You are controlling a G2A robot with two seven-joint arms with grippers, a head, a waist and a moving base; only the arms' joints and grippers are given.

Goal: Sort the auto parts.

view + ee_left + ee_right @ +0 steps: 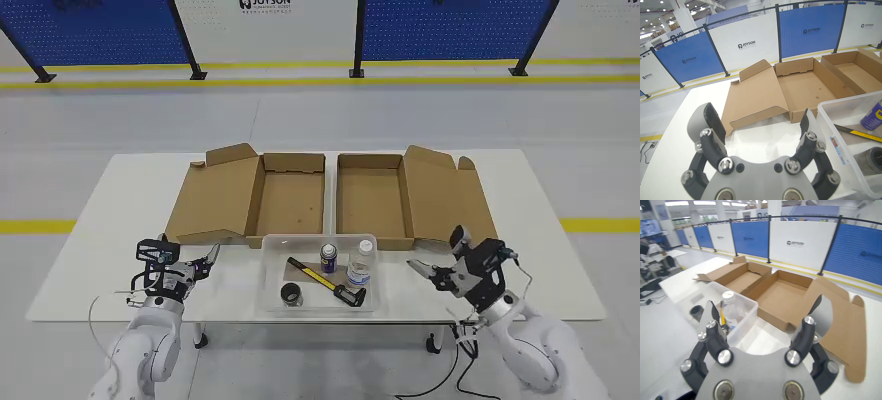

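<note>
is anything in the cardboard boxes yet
No, the left cardboard box and the right cardboard box show bare floors; the spray can and bottle stand in the clear bin.

Left end effector [757, 108] and right end effector [764, 300]: silver plates, black links, round silver screws, ribbed black pads; white arms [145, 350]

On my counter [120, 200] two open boxes sit side by side at the back, the left box [292, 205] just beside the right box [370, 205]. Before them stands the bin [300, 238], holding a can [328, 258] and a bottle [361, 265] behind a long tool [312, 277] and a sleeve [291, 295]. My left pincer [758, 108] hangs left of the bin, my right pincer [764, 300] right of it.
</note>
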